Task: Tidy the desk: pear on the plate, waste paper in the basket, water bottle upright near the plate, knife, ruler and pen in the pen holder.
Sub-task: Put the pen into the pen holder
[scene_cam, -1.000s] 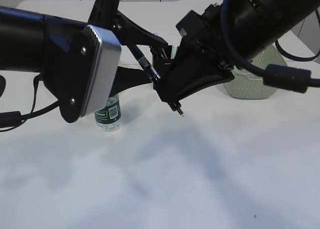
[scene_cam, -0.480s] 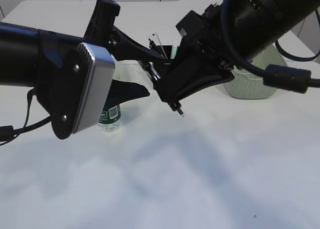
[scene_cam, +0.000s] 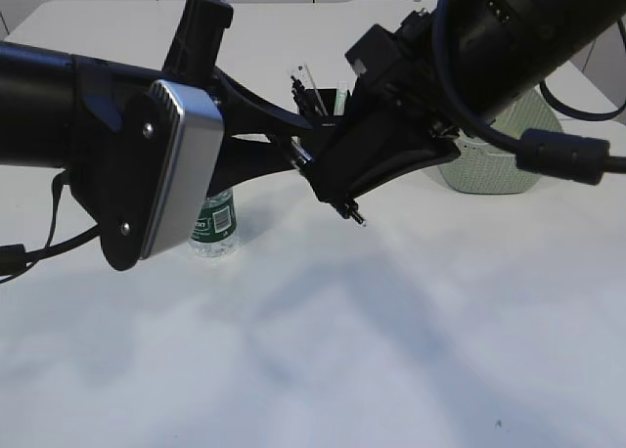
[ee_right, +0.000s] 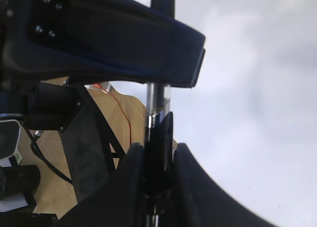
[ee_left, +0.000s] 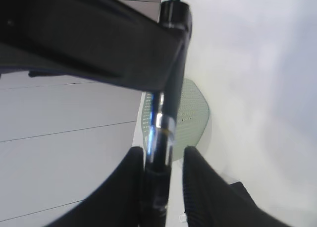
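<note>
- The table [scene_cam: 391, 350] is bare white in the foreground. Both arms meet above it near the centre of the exterior view.
- The basket [scene_cam: 489, 169] sits at about 2 o'clock from that meeting point and is half hidden by the right arm.
- The water bottle [scene_cam: 213, 228] stands upright at about 8 o'clock, behind the left wrist housing. The plate is not visible.
- The pen holder [scene_cam: 321, 103] shows only as a dark sliver at 12 o'clock, with some items poking out of its top. What they are is too small to tell.
- The right gripper [ee_right: 158, 147] is clenched on the pen [ee_left: 158, 128], which is in mid-air with its tip pointing to about 5 o'clock in the exterior view.
- The left gripper [ee_left: 163, 152] straddles the same pen further up the barrel. One pad looks to be touching it, and a thin gap seems to remain on the other side, so I cannot tell whether it is really squeezing.
- The step in hand looks like a hand-over of the pen from right to left.
- To do it well, the left pads should seat squarely across the barrel before the right lets go.
- The right should then release straight back along its own fingers so it does not twist the pen.
- Once the pen is carried by the left alone, swing it upright over the holder at 12 o'clock and lower it clear of the items already inside.
</note>
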